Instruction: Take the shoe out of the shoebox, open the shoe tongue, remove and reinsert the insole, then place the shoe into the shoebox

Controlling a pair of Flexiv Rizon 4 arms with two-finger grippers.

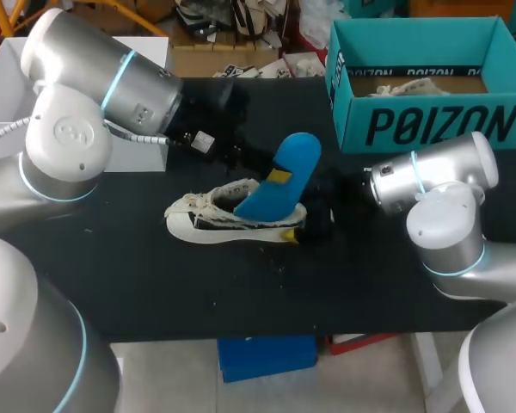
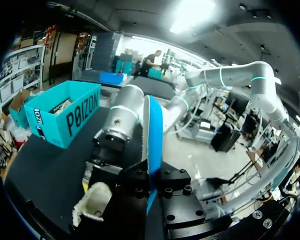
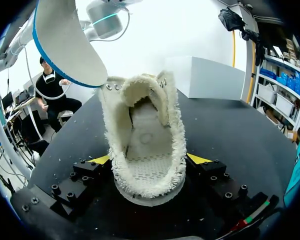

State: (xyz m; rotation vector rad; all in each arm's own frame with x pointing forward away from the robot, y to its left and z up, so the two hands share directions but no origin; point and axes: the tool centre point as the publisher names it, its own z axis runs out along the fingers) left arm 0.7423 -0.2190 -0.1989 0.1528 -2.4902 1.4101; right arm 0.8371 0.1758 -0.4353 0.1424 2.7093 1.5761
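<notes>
In the middle of the dark surface (image 1: 112, 258) the shoe (image 1: 232, 219) lies on its sole, a pale low sneaker with frayed, fuzzy edging. Its toe points toward my left arm and its heel toward my right. The right fingers (image 3: 197, 159) are closed on the heel end, one yellow tip against each side, and the right wrist view looks straight into the open mouth at a bare footbed. The blue insole (image 1: 297, 153) stands tilted above the shoe, pinched flat about midway along by the left fingers (image 1: 279, 176). Its lower end is near the collar; I cannot tell whether it touches. The teal shoebox (image 1: 430, 125) sits open at the far right of the surface, well apart from the shoe. The insole looks thin, light and springy, so it will likely bow or fold if pushed from its far end. A hold nearer the end going in would steer it better. The shoe seems light with a soft upper that would collapse under a squeeze. The heel and sole rim, where it is gripped now, look like the firmest hold, and the fuzzy edging may snag the insole's edge.
</notes>
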